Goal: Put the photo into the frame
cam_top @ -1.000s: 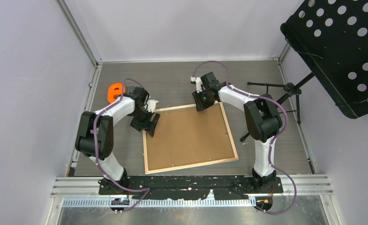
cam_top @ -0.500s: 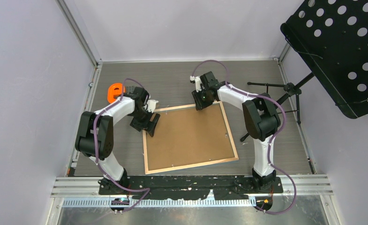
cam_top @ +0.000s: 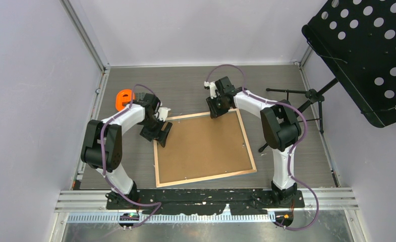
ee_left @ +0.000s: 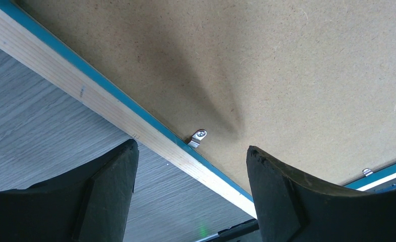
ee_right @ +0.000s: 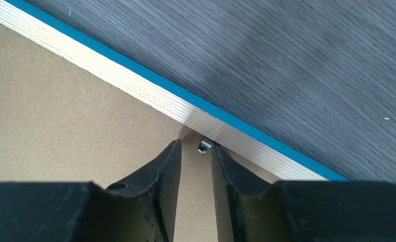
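Observation:
The frame (cam_top: 157, 166) lies face down on the table, light wood side up, with the brown backing board (cam_top: 203, 146) inside it. The photo is hidden. My left gripper (cam_top: 158, 132) is open and empty over the frame's left edge (ee_left: 110, 108), its jaws wide apart (ee_left: 190, 151) near a small metal tab (ee_left: 198, 137). My right gripper (cam_top: 217, 112) is at the far edge (ee_right: 150, 88). Its jaws stand only narrowly apart (ee_right: 196, 146), holding nothing, and a metal tab (ee_right: 204, 147) sits at the right fingertip.
An orange object (cam_top: 124, 99) lies on the table behind the left arm. A black perforated music stand (cam_top: 367, 55) hangs over the right side, and its tripod (cam_top: 306, 96) stands next to the right arm. Walls close the table on three sides.
My right gripper has edged very slightly toward the frame's far edge. The left arm, frame and board have not moved.

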Robot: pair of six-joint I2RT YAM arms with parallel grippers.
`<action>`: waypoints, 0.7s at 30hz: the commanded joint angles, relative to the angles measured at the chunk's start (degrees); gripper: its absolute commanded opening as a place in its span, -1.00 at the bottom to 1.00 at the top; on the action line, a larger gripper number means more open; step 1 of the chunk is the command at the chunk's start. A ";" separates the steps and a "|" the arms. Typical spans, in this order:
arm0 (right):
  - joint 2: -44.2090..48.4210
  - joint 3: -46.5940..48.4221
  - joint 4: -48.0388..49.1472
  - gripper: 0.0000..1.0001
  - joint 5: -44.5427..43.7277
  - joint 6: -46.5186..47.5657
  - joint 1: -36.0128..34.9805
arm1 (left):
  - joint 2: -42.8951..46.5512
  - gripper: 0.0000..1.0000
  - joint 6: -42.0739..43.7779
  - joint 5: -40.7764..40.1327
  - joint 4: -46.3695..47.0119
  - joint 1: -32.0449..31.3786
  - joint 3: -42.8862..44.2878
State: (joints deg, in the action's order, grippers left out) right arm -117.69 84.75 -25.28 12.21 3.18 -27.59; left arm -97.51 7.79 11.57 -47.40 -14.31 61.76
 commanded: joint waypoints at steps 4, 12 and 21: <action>-0.69 1.06 2.34 -0.31 1.06 0.99 -0.27 | 0.83 0.53 0.56 0.53 0.14 -0.20 1.46; 1.54 0.52 1.88 -0.28 -1.40 1.57 0.01 | 0.81 0.53 0.55 0.40 0.06 -0.20 1.45; 12.41 -4.31 -0.23 0.05 -4.20 6.94 1.37 | 1.23 0.54 0.38 0.05 0.27 -0.20 1.35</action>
State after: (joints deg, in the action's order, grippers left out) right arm -114.15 82.32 -25.43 10.28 6.17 -26.96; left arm -97.51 7.92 11.55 -47.40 -14.28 61.76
